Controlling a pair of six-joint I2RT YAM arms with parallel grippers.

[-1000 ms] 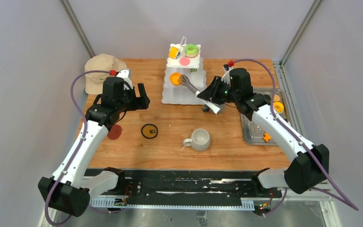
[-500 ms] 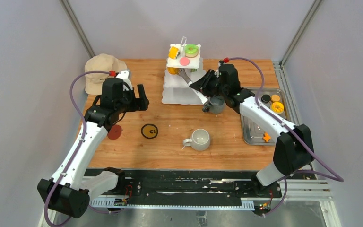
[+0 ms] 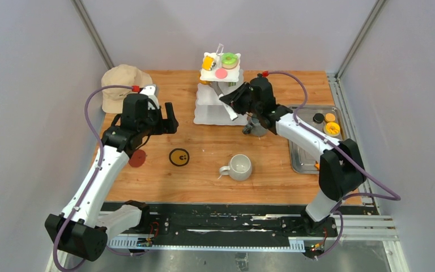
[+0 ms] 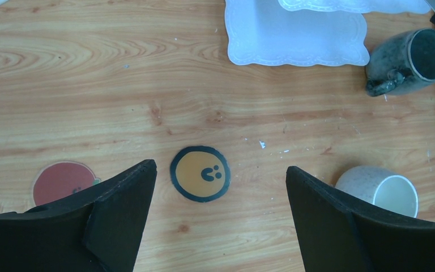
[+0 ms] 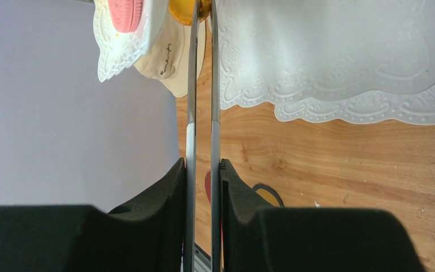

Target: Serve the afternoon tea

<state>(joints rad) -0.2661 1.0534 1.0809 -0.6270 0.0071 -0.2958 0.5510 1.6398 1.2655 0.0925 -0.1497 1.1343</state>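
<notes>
A: What has the right end effector (image 5: 203, 170) got?
B: It clamps metal tongs (image 5: 191, 85), whose tips reach an orange pastry (image 5: 180, 8) under the top tier of the white 3-tier stand (image 5: 328, 51)
A: And the left end effector (image 4: 220, 168)?
B: Open, empty, hovering above the worktop (image 4: 90, 85)

tongs (image 5: 216, 141) cut off (top edge), dark mug (image 3: 252, 130) half-hidden

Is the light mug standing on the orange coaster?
No, the light mug stands on the wooden table, apart from the orange coaster.
</notes>
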